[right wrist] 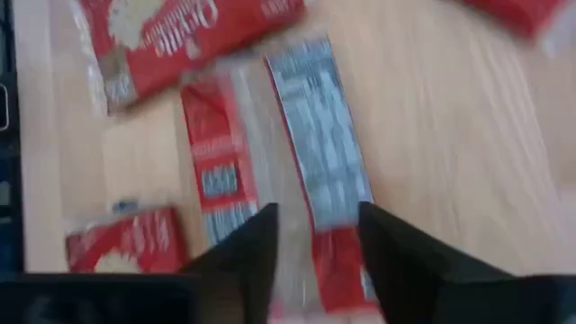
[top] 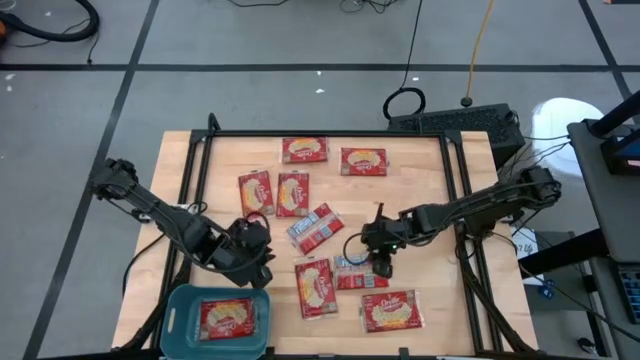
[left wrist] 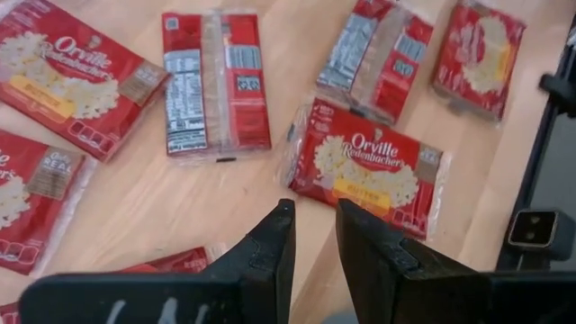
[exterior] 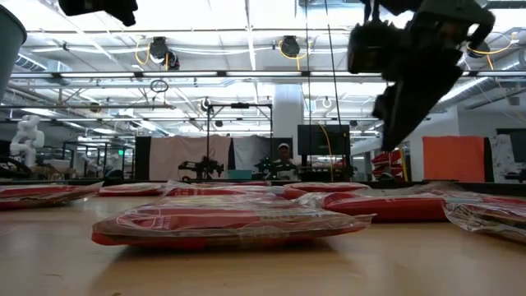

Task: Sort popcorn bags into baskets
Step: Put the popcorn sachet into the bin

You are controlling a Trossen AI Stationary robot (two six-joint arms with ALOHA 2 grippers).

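Observation:
Several red popcorn bags lie flat on the wooden table (top: 430, 210), among them one (top: 315, 287) near the front and one (left wrist: 369, 166) ahead of my left gripper. One bag (top: 228, 318) lies in the teal basket (top: 180, 320) at the front left. My left gripper (top: 262, 265) (left wrist: 313, 234) hovers just beyond the basket, its fingers a little apart with nothing between them. My right gripper (top: 383, 268) (right wrist: 315, 238) stands open above a bag lying blue-white side up (right wrist: 315, 144). In the low view my right gripper (exterior: 393, 136) hangs well clear of the table, carrying nothing.
Black rails (top: 460, 190) frame the table's sides and far edge. A black case lies beyond the far right corner. Bare wood (top: 410, 190) shows right of the middle. In the low view a bag (exterior: 230, 222) lies close to the near edge.

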